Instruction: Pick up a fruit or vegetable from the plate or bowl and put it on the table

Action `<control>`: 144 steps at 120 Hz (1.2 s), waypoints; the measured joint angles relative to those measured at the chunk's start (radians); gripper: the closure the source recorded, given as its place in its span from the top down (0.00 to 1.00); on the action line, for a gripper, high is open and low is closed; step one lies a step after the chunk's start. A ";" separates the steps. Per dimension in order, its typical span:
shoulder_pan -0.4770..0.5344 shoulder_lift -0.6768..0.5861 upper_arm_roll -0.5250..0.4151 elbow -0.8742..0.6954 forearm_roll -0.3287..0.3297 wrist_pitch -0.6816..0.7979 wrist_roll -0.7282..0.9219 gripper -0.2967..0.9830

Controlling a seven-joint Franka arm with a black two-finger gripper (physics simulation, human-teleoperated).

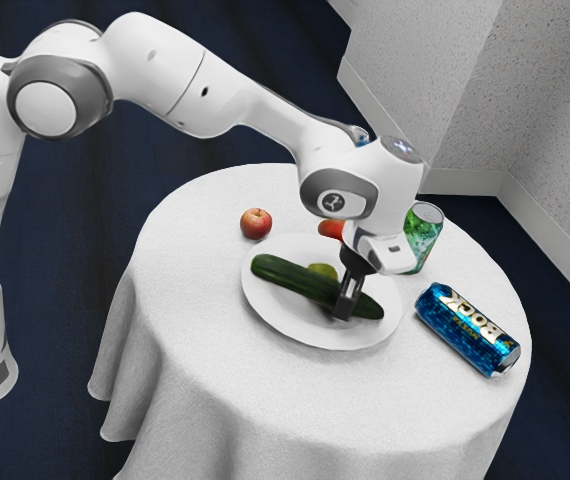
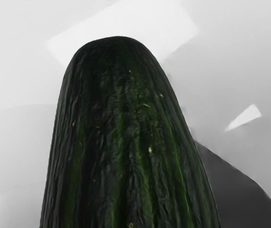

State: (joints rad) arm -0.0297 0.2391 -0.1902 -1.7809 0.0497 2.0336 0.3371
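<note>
- Far left to upper center of exterior view: white arm (image 1: 190, 85), reaching down to the plate.
- Left of center: red apple (image 1: 256, 223) on the white tablecloth (image 1: 190, 350), near the plate, off it.
- Center: white plate (image 1: 275, 327). Cucumber (image 1: 295, 282) lies across it, one end toward frame left, other toward lower right. Not out on the table.
- Center, just behind cucumber: yellow-green fruit (image 1: 322, 271), partly hidden.
- Center, farther back: orange-red item (image 1: 331, 229), partly behind the hand — can't tell which kind.
- Right of center: black gripper (image 1: 347, 307), pointing down at the cucumber, nearer its lower-right end. Can't tell if it's open or clamped on it.
- Wrist view: cucumber's rounded end and ridged dark skin up close, white surface around it.
- Right of the gripper: green can (image 1: 424, 236), upright, partly behind the hand.
- Right side: blue can (image 1: 467, 330) on its side — off the plate, on the cloth.
</note>
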 joint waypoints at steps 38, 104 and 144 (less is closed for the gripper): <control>-0.040 -0.070 -0.004 0.010 -0.014 -0.026 0.011 0.36; -0.158 -0.123 -0.001 0.093 -0.087 -0.142 0.017 0.33; -0.248 -0.111 0.000 0.085 -0.096 -0.170 0.012 0.33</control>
State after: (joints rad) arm -0.2777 0.1276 -0.1905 -1.6961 -0.0459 1.8635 0.3491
